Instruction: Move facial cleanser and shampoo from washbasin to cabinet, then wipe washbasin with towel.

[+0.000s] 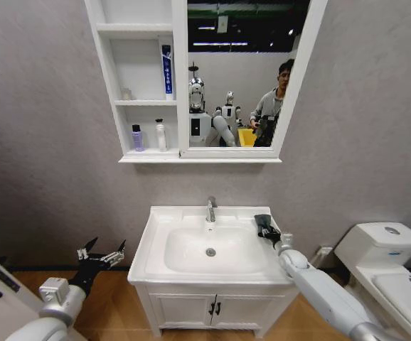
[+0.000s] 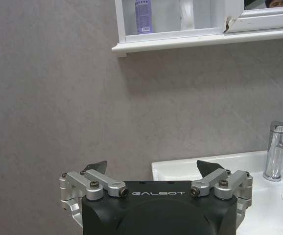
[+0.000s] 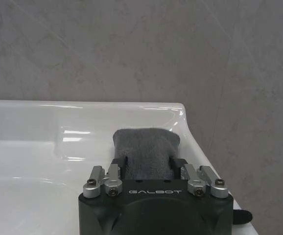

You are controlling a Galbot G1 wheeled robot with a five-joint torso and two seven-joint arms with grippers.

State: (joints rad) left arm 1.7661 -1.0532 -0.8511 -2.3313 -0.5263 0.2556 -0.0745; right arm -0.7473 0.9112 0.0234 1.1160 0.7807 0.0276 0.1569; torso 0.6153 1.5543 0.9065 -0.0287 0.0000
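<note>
the left gripper (image 1: 102, 250) was held low beside the washbasin's (image 1: 156, 245) left edge, its fingers spread apart and holding nothing. the right gripper (image 1: 266, 231) was seen on the basin's right rim, letting go of the dark grey towel (image 3: 146, 152), which lay on the ledge near the back corner. farther off, the purple bottle (image 1: 137, 138) and white bottle (image 1: 161, 135) were stood on the cabinet's (image 1: 143, 103) lowest shelf.

The washbasin (image 1: 156, 245) bowl at frame centre lies bare; only the tap (image 1: 210, 209) stands at its back rim. The towel (image 1: 263, 223) occupies the right rear corner. The purple bottle (image 1: 137, 138) and white bottle (image 1: 161, 135) crowd the cabinet (image 1: 180, 85) lowest shelf, upper left.
</note>
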